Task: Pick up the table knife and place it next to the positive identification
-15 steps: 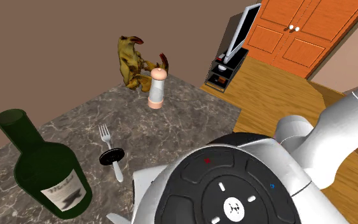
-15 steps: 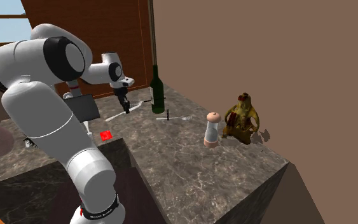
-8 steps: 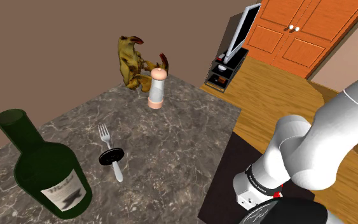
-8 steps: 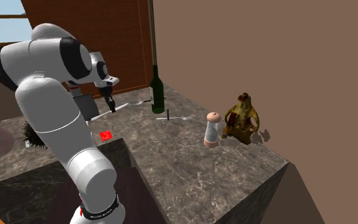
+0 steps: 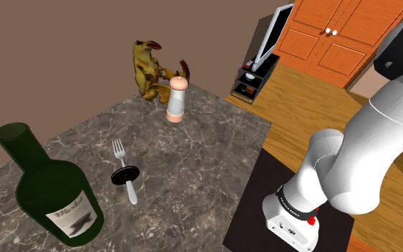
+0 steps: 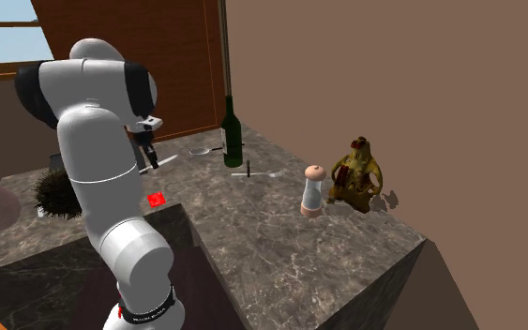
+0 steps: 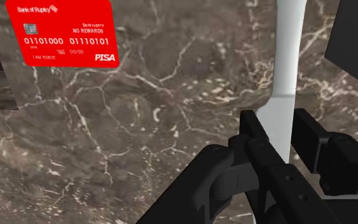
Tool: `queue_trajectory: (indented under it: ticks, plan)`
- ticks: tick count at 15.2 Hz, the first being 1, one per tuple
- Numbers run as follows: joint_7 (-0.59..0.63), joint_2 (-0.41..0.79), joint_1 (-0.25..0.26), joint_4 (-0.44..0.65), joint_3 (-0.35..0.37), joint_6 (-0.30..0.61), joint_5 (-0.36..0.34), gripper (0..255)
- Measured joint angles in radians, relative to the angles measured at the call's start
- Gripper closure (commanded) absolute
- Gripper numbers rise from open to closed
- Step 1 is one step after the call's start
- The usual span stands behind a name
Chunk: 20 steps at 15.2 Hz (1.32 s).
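**Gripper carrying the knife, closing in on the red card**

Gripper (image 7: 279, 130) is clamping both black fingers on the white table knife (image 7: 284, 70), with the long end running out ahead of the hand. Over the last second the arm has been swinging away from the bottle toward the second exterior view's left. The knife is coming along with it and is no longer lying flat on the counter. So the pick is looking done and the carry is under way; the placing is not yet done.

Red bank card (image 7: 60, 32), standing in for the identification, is lying flat on the dark marble counter (image 7: 139, 146). It is sitting near the knife but apart from it, with only bare marble between them. The next move is probably calling for a short shift toward the card and a lowering, keeping the knife off the card itself.

Going left to right across the second exterior view:
- Gripper and card are coming first.
- Green wine bottle (image 6: 232, 131) is standing upright.
- Fork (image 5: 118, 153) is lying flat with a small black disc (image 5: 125, 176) on its handle.
- Pale pepper mill (image 6: 314, 190) is standing next.
- Yellow-brown dragon figurine (image 6: 357, 173) is sitting by the wall.

All of these are sitting well apart from the card and are not getting in the way.
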Motion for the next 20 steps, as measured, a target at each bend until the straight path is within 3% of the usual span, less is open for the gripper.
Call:
queue_trajectory:
  ticks: [9, 15, 16, 20]
  plan:
    - [0.105, 0.113, 0.038, -0.044, -0.026, 0.090, -0.133, 255]
    - [0.109, 0.120, 0.039, -0.049, -0.029, 0.097, -0.140, 255]
    - [0.109, 0.120, 0.040, -0.049, -0.029, 0.097, -0.140, 0]
    - [0.109, 0.120, 0.040, -0.049, -0.029, 0.097, -0.140, 0]
